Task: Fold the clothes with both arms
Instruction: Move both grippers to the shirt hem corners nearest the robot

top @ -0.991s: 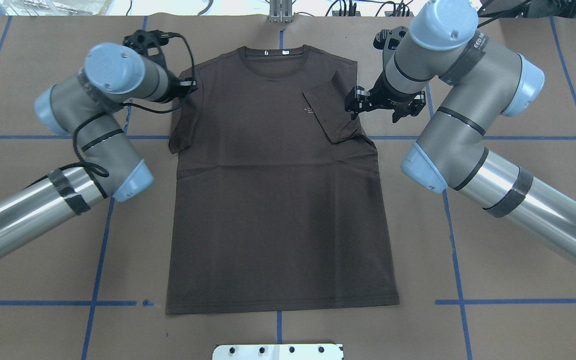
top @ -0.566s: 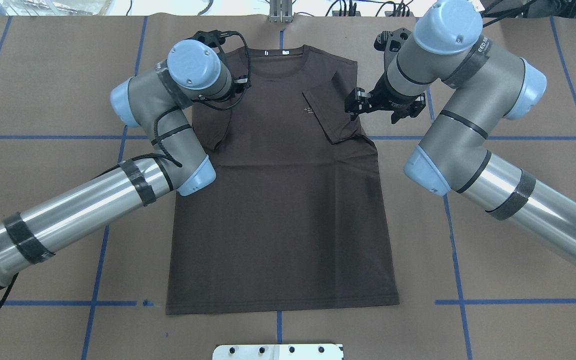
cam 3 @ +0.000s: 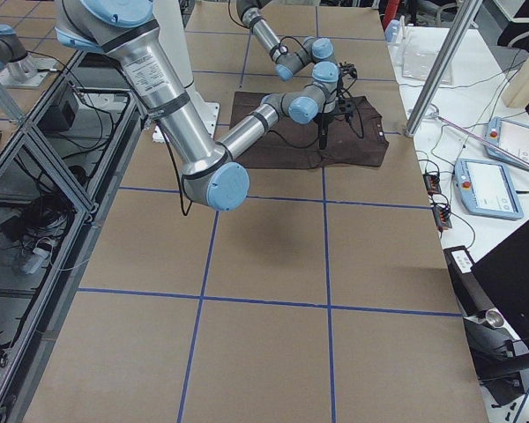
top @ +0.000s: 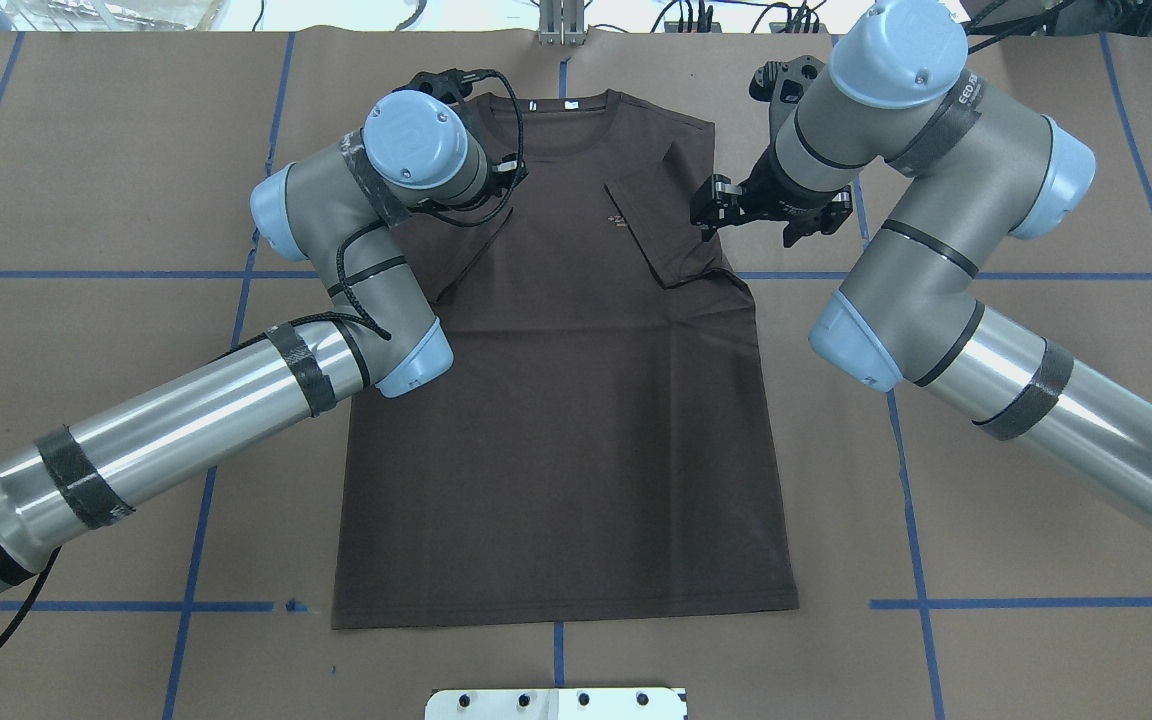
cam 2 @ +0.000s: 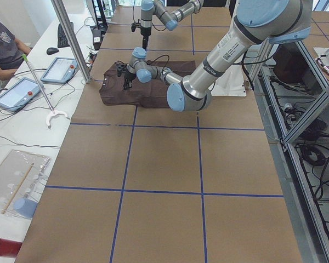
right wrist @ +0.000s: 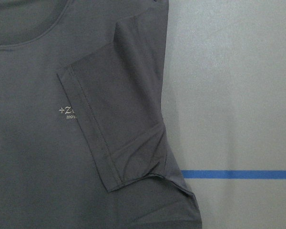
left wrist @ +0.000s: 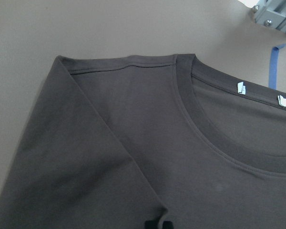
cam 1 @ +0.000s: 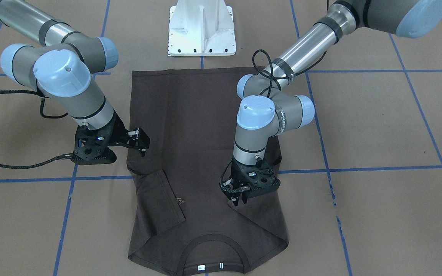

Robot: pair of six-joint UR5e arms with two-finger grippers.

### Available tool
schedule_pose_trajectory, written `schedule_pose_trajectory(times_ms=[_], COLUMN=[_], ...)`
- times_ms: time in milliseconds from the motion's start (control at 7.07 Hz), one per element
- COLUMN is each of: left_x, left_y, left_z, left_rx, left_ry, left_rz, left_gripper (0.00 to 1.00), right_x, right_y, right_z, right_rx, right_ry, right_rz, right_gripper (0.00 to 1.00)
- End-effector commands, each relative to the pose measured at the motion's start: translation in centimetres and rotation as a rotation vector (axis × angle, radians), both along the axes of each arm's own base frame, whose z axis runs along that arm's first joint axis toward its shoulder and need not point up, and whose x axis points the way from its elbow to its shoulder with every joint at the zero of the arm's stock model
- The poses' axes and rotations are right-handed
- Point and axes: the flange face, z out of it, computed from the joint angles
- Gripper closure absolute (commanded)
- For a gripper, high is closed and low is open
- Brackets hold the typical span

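The limp, light T-shirt point(top: 566, 420) lay flat on the tabletop point(top: 1036, 120), one sleeve already folded in; the left end effector point(cam 1: 239, 199) was letting go of the other sleeve, the right end effector point(cam 1: 141, 141) gaped empty beside the folded one, and hems probably offered the surest hold.

A dark brown T-shirt point(top: 556, 430) lies flat on the table point(top: 1036, 480) (collar at the far edge), right sleeve point(top: 661, 225) folded onto its chest; the left arm point(top: 336, 220) hangs over the other shoulder.

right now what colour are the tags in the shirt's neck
White. The tags show best in the left wrist view.
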Motion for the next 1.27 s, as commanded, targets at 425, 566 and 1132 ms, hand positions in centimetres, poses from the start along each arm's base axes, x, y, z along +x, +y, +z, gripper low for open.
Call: schedule_pose_trajectory(times_ms=[425, 566, 1132], left_x=[-9.5, -12.4, -18.2], left_y=[9.4, 12.2, 17.7], left_z=[3.8, 2.7, 3.3], left_rx=[-0.035, 0.015, 0.007], left_ry=[0.015, -0.043, -0.050], left_rz=[0.114, 0.174, 0.210], left_gripper=[0.00, 0.00, 0.00], right_x=[0.8, -0.7, -5.4], right_y=[13.3, 20.6, 35.5], right_z=[0.0, 2.4, 9.6], right_rx=[-0.127, -0.114, -0.109], right_ry=[-0.087, -0.051, -0.022], right_rz=[0.045, 0.061, 0.140], right_gripper=[0.00, 0.00, 0.00])
